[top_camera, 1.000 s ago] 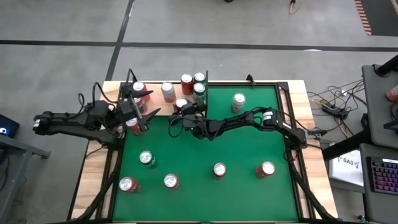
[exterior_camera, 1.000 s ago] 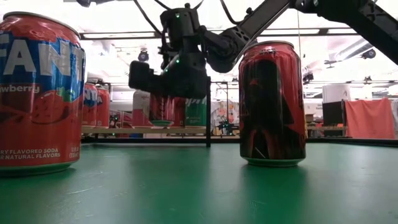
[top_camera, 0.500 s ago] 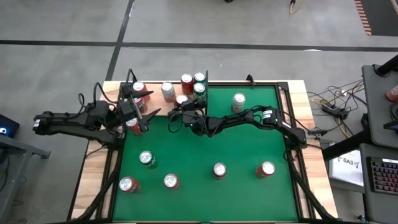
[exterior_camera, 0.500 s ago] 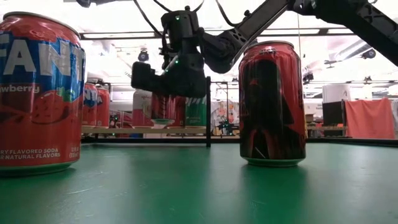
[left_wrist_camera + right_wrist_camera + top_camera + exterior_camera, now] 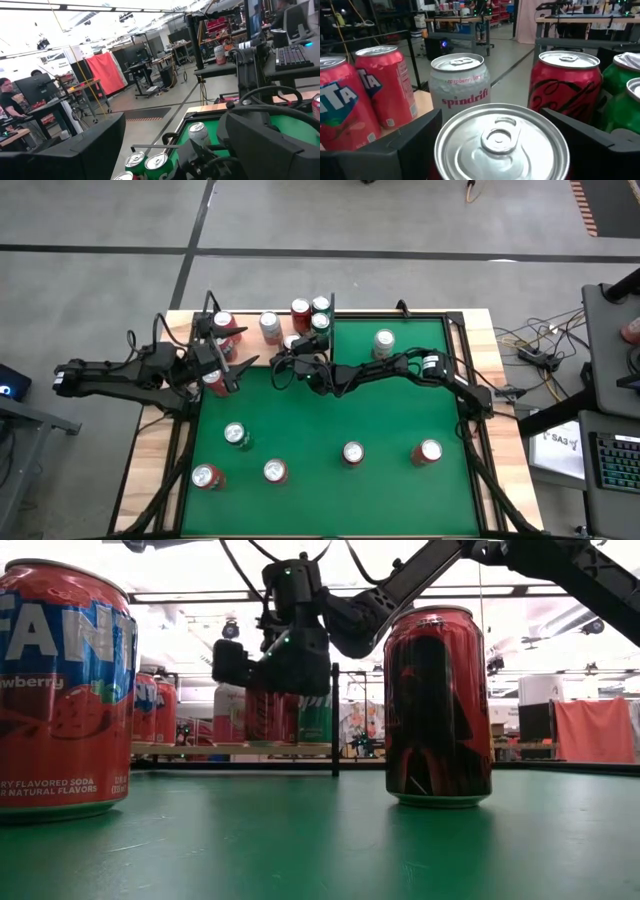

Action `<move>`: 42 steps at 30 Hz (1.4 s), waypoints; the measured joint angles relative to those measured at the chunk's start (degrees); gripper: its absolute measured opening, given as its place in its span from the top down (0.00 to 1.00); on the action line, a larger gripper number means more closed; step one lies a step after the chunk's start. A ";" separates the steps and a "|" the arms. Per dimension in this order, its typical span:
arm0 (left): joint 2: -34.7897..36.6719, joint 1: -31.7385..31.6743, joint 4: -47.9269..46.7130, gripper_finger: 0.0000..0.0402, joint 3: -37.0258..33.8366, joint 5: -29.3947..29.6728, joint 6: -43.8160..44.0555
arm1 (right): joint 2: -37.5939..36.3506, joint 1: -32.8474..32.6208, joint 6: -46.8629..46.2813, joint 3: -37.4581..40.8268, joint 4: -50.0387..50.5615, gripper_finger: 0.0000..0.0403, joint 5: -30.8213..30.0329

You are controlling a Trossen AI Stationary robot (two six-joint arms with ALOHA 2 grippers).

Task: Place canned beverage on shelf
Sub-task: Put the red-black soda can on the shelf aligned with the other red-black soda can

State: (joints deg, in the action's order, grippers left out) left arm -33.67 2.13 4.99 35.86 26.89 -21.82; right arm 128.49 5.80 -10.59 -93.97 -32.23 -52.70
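Observation:
The shelf (image 5: 250, 345) is a pale wood panel with black rods at the table's far left. Several cans stand on it: red (image 5: 222, 322), white (image 5: 270, 325), red (image 5: 300, 310) and two green (image 5: 320, 320). A silver-topped can (image 5: 502, 145) stands upright on its bottom near the panel's near edge (image 5: 292, 341). My right gripper (image 5: 492, 120) is level with it, one finger on each side. My left gripper (image 5: 232, 358) waits open over the shelf's left end, nothing between its fingers (image 5: 65, 150). My right gripper comes level from the table's right side, one finger (image 5: 395, 145) on each side of the silver-topped can's wall just below its rim (image 5: 440, 150). Whether the fingers touch the wall, I cannot tell. The can stands upright on the shelf (image 5: 200, 748).
Loose cans stand on the green felt: (image 5: 236, 435), (image 5: 207, 476), (image 5: 275, 471), (image 5: 352, 452), (image 5: 427, 451) and a silver one (image 5: 383, 340) at the far side. A black upright rod (image 5: 332, 315) marks the shelf's right end. A red can (image 5: 213, 385) sits below my left gripper.
The can between my right gripper's fingers has come down: its bottom hung a little above the shelf panel and now rests on it, still upright. My left gripper has kept still.

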 joint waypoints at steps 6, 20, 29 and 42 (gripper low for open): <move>0.00 0.01 0.00 0.18 0.00 0.00 0.02 | -0.04 0.13 4.16 -1.95 -0.12 0.19 -0.33; 0.21 0.05 -3.00 0.18 0.00 -0.02 3.55 | -6.99 -1.29 19.43 -7.67 2.95 0.19 -0.46; -0.46 0.07 -5.93 0.18 0.00 -3.73 8.75 | -21.46 -1.51 24.54 -8.07 30.98 0.19 8.26; -13.97 0.07 -3.30 0.22 0.04 -4.96 17.44 | -37.56 0.75 4.89 -8.04 80.15 0.19 9.58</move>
State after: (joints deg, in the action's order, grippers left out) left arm -47.64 2.20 1.69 35.90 21.93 -4.39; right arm 90.93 6.55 -5.70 -102.02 47.92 -43.12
